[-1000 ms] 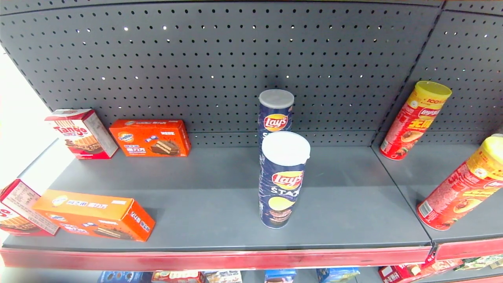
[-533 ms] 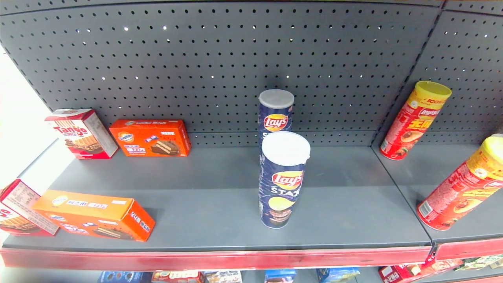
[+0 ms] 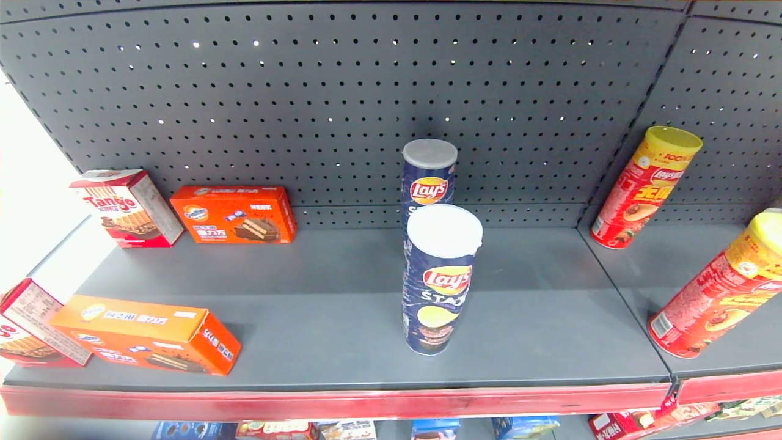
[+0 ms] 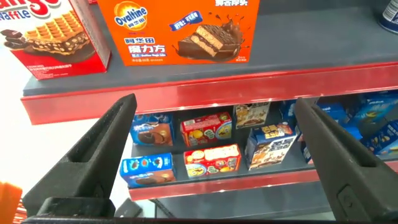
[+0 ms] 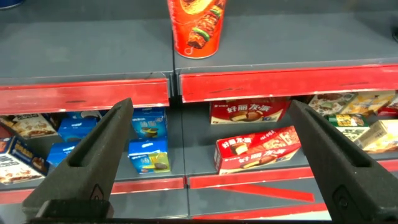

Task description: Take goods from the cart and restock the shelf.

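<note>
Two dark blue chip cans stand upright mid-shelf, the front can (image 3: 441, 281) ahead of the back can (image 3: 428, 177). Orange wafer boxes lie at the back left (image 3: 234, 214) and front left (image 3: 146, 334), where the left wrist view also shows an orange wafer box (image 4: 180, 31). A red-and-white wafer box (image 3: 126, 208) stands at the far left. Red chip cans (image 3: 646, 186) stand on the right bay. My left gripper (image 4: 221, 155) hangs open below the shelf's red front lip (image 4: 205, 93), holding nothing. My right gripper (image 5: 214, 155) is open and empty in front of a red chip can (image 5: 197, 26).
A grey pegboard (image 3: 342, 91) backs the shelf (image 3: 330, 305). Lower shelves hold blue cookie packs (image 4: 146, 171), small snack boxes (image 4: 211, 160) and red pie boxes (image 5: 258, 149). Bare shelf floor lies between the wafer boxes and the blue cans, and right of the cans.
</note>
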Tool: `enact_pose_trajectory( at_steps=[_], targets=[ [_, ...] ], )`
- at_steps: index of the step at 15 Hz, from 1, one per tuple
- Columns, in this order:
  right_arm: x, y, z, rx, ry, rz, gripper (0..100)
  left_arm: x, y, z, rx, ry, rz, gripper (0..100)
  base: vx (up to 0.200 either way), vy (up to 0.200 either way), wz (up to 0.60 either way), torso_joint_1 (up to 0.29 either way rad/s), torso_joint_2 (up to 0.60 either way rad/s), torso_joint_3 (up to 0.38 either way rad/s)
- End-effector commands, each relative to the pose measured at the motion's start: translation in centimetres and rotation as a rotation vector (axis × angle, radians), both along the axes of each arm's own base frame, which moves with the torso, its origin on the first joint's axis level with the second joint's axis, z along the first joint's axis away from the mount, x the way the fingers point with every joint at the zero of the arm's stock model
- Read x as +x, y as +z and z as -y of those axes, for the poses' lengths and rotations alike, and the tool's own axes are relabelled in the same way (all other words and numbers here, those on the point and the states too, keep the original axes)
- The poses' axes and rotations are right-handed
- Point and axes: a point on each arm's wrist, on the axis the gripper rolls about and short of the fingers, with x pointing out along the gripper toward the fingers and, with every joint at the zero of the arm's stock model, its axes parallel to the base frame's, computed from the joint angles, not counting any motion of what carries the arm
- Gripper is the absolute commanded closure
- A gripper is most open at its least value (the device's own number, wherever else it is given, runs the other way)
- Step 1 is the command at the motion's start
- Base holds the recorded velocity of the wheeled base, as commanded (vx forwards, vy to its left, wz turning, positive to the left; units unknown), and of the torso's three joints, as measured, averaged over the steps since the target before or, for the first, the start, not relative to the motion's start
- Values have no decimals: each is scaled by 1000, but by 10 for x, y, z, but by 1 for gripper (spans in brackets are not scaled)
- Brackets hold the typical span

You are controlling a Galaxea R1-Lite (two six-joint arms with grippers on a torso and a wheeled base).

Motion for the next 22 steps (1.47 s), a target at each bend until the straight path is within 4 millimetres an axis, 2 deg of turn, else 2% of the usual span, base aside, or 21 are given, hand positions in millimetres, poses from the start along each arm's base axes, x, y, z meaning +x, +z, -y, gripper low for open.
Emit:
enact_pose_trajectory(
  at_steps=[1,8,10,22],
  targets=[
    [0,0,0,2,0,-1,0,0,0,0,-1,0,0,0,0,0,0,0,0,0],
    [0,0,0,1,0,-1,0,0,0,0,-1,0,0,0,0,0,0,0,0,0],
    [0,0,0,1,0,-1,0,0,0,0,1,0,0,0,-200,0,0,0,2,7],
    [0,0,0,-10,9,-2,0,0,0,0,-1,0,0,0,0,0,0,0,0,0]
  ],
)
